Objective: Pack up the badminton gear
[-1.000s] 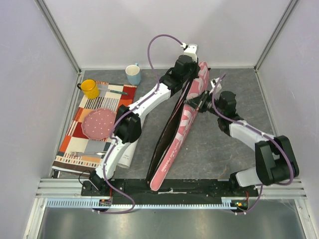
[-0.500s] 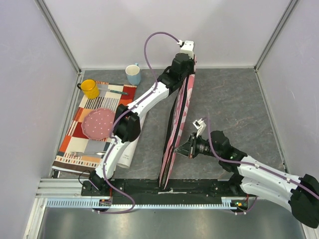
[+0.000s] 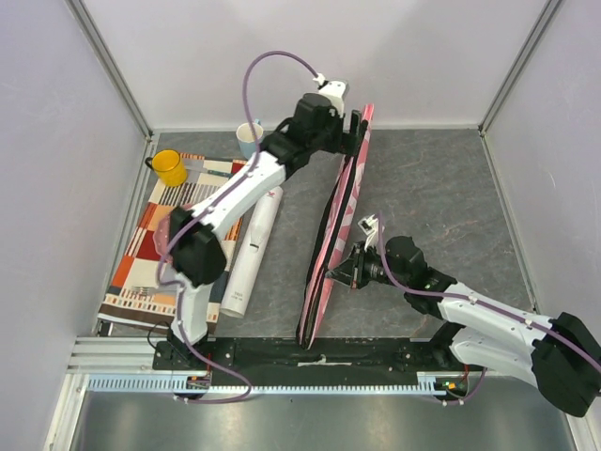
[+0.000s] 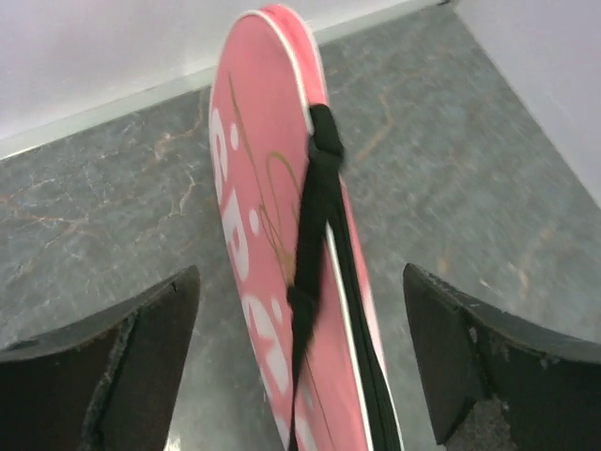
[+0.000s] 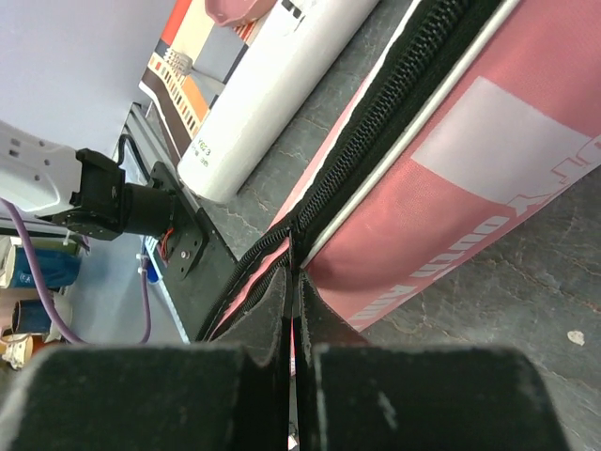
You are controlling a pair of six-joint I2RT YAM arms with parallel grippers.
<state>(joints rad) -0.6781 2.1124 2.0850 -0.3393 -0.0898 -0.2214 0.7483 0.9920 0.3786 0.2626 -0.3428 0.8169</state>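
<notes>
The flat pink fabric racket bag [image 3: 338,216] stands on its long edge mid-table, black zip [image 5: 413,85] along its rim. The left gripper [image 4: 300,272] gapes wide just left of its rounded far end, apart from it. The right gripper [image 3: 336,276] is pinched closed at the zip. A smooth white tube [image 3: 252,249] lies left on the grey marbled table [image 3: 441,188].

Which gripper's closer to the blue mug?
Left. The left gripper is open beside the far tip of the pink bag, to the right of the blue mug. The right gripper, shut on the bag's zipper, is farther away, toward the near edge.
</notes>
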